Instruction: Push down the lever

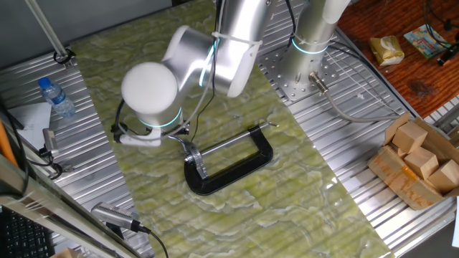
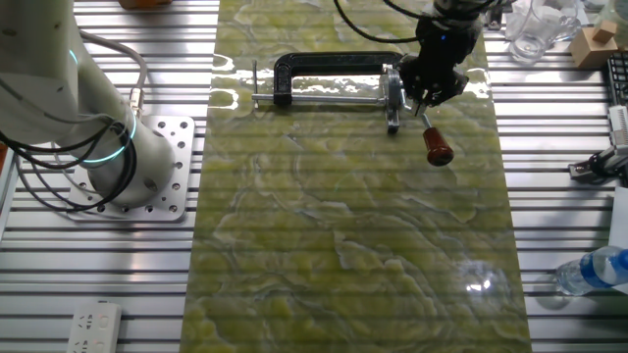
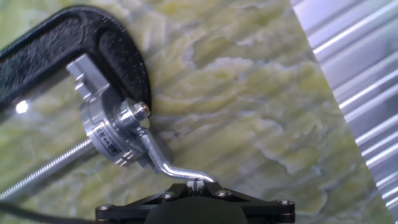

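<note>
While our gripper point(image 2: 424, 101) sits over the lever point(image 2: 432, 137), its jaws are closed. Only the black clamp point(image 2: 324, 67) lies on the green mat point(image 2: 343, 245); wooden blocks point(image 1: 419, 154) and a bottle point(image 1: 56, 97) stand well apart.

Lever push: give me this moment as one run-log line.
gripper: on lever arm, jaws closed | lever: red knob visible beyond fingers | clamp: flat on green mat

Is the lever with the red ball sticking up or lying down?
Sticking up at a slant, it seems. The lever runs from the clamp across the green mat, its red knob raised well above it.
</note>
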